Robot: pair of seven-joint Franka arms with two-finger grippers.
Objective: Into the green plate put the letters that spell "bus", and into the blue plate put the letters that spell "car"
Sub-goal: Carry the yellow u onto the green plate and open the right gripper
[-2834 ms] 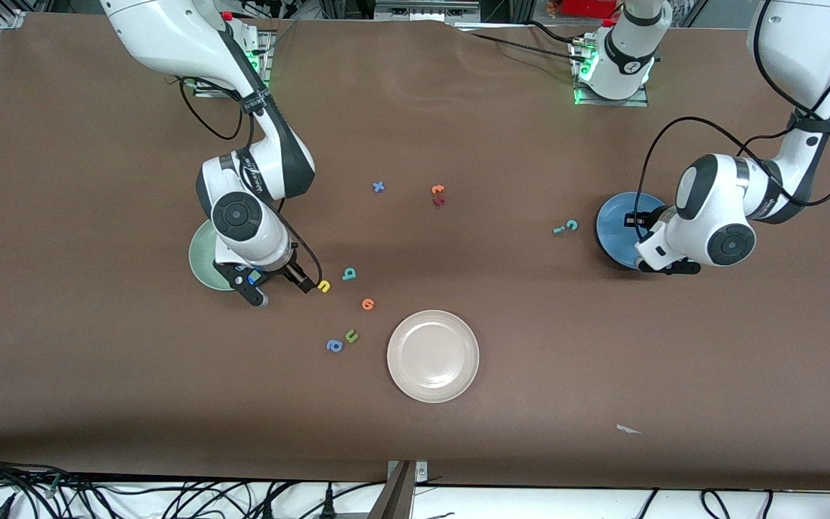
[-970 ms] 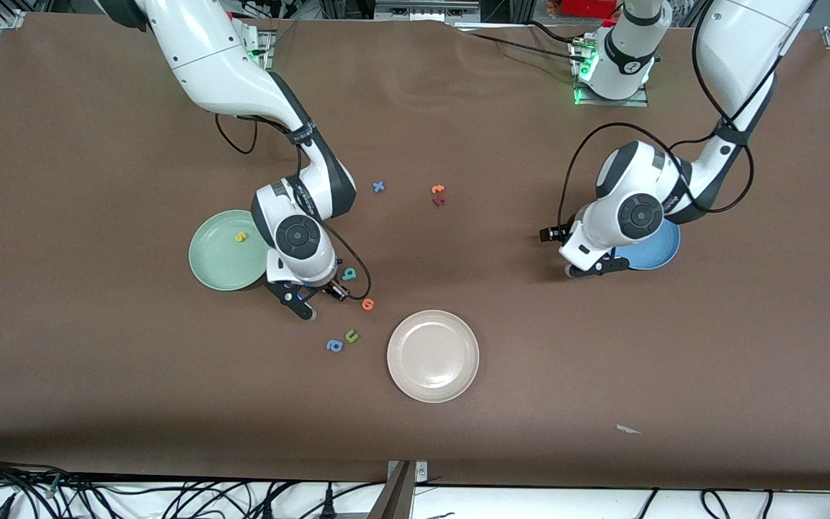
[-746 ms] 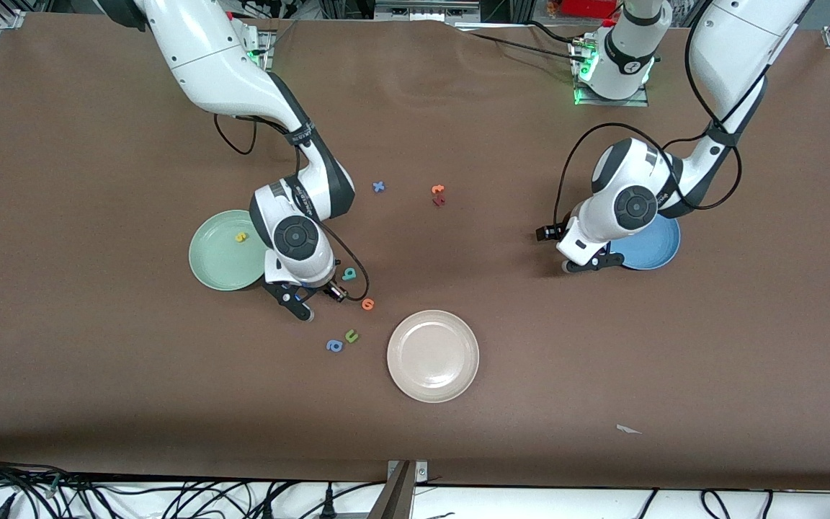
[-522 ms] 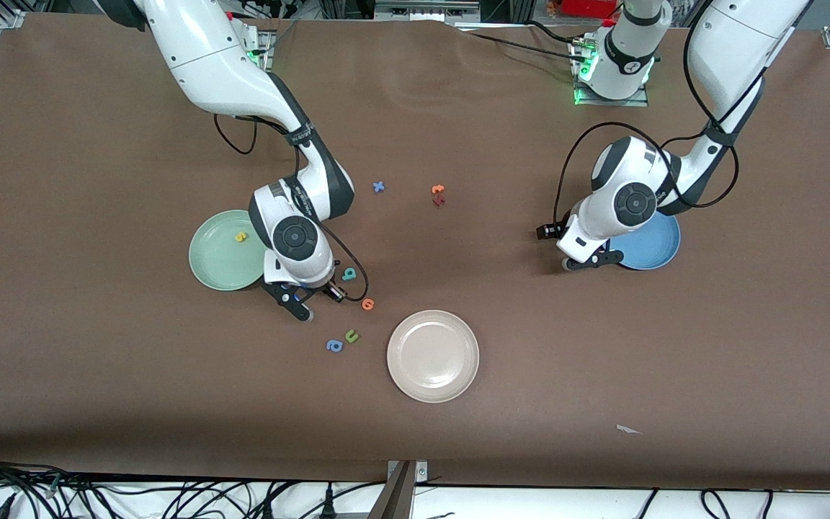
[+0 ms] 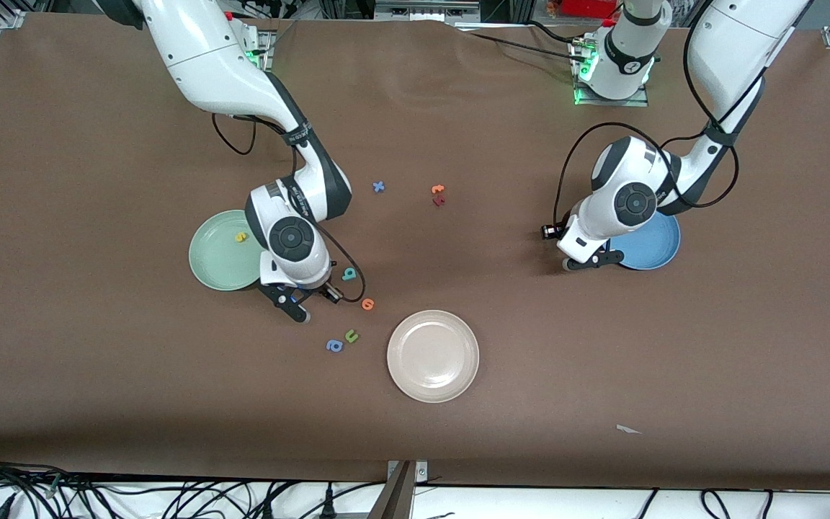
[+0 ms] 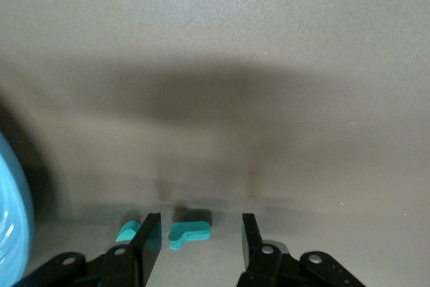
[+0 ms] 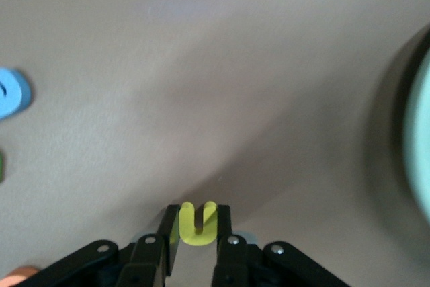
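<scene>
Sitting between right hand [image 7: 197,233] fingers: yellow "u" [image 7: 198,222]

The front view looks down from high across the brown table [image 5: 98,375], robot bases along the frame's top. Both wrist views sit close above that same tabletop, finger bases along their lower edge.

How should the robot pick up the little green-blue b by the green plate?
Come straight down from above and pinch the teal b across its round belly, one finger on each flat-cut edge. It lies flat on the table, so there is nothing to hook from the side.
</scene>
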